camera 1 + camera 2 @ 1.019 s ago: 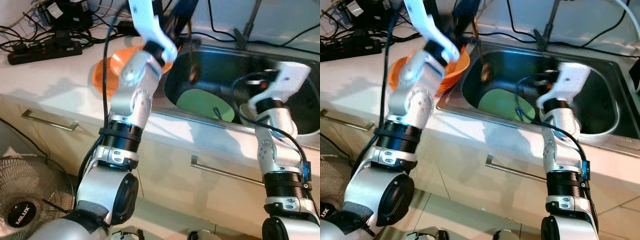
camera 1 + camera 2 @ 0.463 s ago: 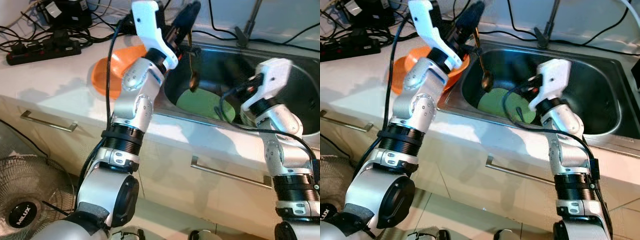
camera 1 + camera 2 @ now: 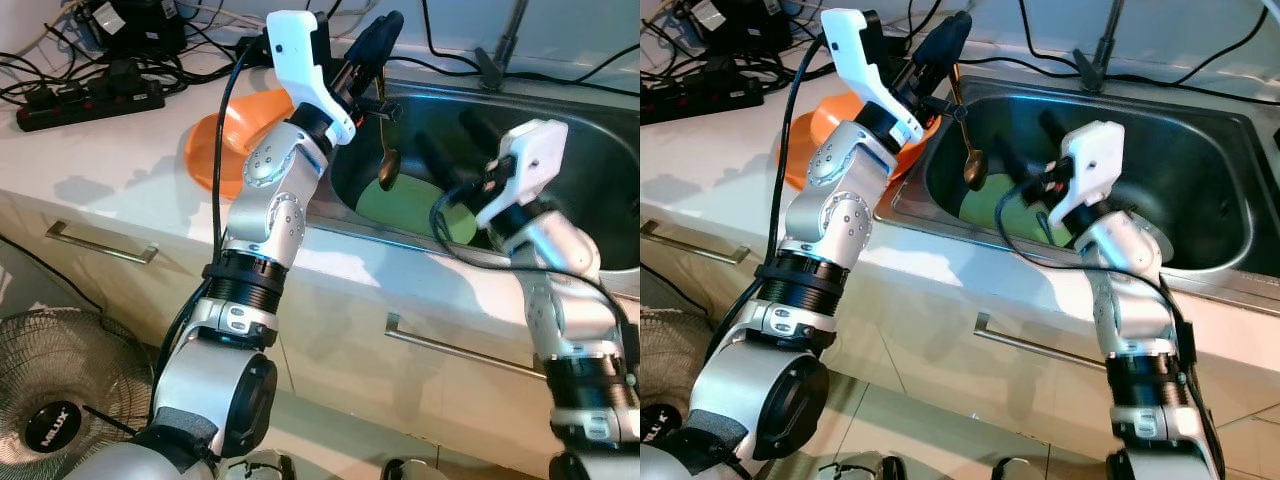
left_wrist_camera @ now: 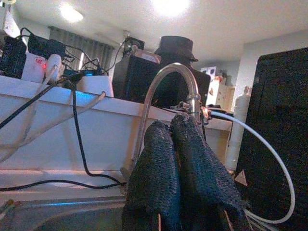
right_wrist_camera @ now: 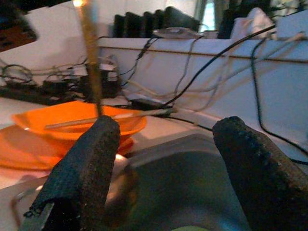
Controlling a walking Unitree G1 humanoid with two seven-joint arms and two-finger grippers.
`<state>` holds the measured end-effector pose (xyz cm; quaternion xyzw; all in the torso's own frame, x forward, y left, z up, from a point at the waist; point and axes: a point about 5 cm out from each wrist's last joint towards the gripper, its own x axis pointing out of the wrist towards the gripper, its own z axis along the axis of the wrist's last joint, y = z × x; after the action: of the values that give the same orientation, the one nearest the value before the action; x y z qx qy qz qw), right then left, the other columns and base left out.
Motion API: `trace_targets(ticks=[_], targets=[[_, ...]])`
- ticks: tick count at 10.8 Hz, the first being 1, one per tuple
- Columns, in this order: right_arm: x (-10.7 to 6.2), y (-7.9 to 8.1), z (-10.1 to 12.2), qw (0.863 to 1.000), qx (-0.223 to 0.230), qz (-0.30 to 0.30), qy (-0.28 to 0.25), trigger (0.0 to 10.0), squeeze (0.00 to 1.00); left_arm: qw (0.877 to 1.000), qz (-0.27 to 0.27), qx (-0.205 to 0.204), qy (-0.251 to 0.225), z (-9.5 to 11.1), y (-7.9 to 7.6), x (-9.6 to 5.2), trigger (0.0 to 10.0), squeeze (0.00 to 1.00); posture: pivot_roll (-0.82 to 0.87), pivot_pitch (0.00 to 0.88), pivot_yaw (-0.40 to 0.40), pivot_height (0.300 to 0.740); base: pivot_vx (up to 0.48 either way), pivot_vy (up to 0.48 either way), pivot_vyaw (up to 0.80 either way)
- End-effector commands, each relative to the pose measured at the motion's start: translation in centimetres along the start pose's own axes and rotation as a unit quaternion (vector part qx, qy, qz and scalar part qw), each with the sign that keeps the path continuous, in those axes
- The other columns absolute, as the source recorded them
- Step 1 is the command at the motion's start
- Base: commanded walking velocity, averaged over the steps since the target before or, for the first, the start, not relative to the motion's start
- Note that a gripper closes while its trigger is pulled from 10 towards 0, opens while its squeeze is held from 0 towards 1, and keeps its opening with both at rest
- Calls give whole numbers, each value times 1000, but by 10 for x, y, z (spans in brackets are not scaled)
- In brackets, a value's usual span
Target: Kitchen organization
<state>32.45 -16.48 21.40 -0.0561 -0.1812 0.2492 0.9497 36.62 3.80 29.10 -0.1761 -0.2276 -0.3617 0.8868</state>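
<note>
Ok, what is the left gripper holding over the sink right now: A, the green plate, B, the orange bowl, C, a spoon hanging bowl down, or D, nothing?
C: the left gripper has its fingers shut on the handle of a spoon, which hangs bowl down over the sink, above the green plate.

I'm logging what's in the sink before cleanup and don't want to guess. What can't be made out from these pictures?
- Green plate in the sink: its right part is covered by the right gripper and arm in both eye views.
- Spoon handle top: hidden between the left gripper fingers; left wrist view shows them closed.
- Orange bowl: right side is behind the left arm.
- Sink's near right corner: cut off by the edge of the picture.
</note>
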Motion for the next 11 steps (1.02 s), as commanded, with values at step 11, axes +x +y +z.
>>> trace_targets(ticks=[11], targets=[[14,34,-20,999,24,33,18,10000,0,999,-37,-15,28,-17,-18,0,10000,0,20,59,82,740,0,0,0]])
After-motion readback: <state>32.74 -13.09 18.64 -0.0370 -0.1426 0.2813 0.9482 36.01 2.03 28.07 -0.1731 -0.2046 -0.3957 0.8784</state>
